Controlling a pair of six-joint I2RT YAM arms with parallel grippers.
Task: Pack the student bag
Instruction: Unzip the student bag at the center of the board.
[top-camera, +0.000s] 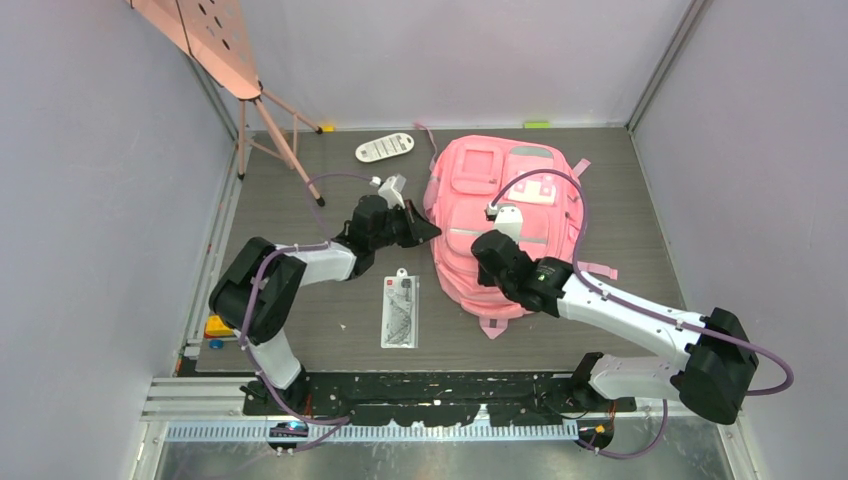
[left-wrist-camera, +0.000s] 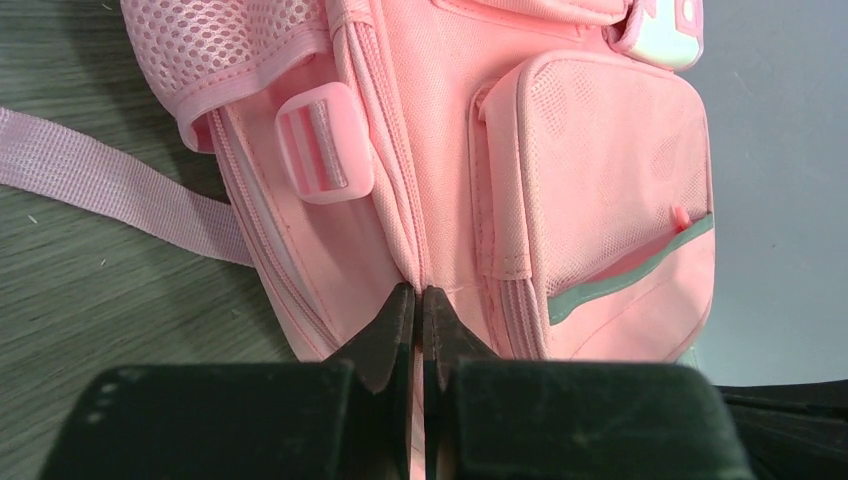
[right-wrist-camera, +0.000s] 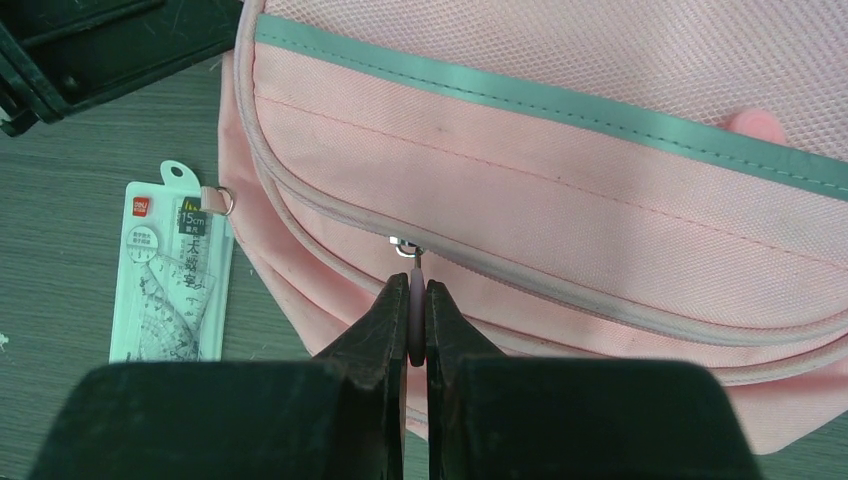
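The pink student bag lies flat in the middle of the table, front pockets up. My left gripper is at its left side. In the left wrist view it is shut on a thin fold of the student bag along a side seam, with pink fabric between the fingertips. My right gripper is over the lower front pocket. In the right wrist view it is shut on a pink zipper pull hanging from the metal slider of the curved pocket zip on the bag.
A clear packet with a ruler set lies left of the bag's lower end. A white oblong case lies at the back, and a tripod stands at the back left. A loose strap trails on the table.
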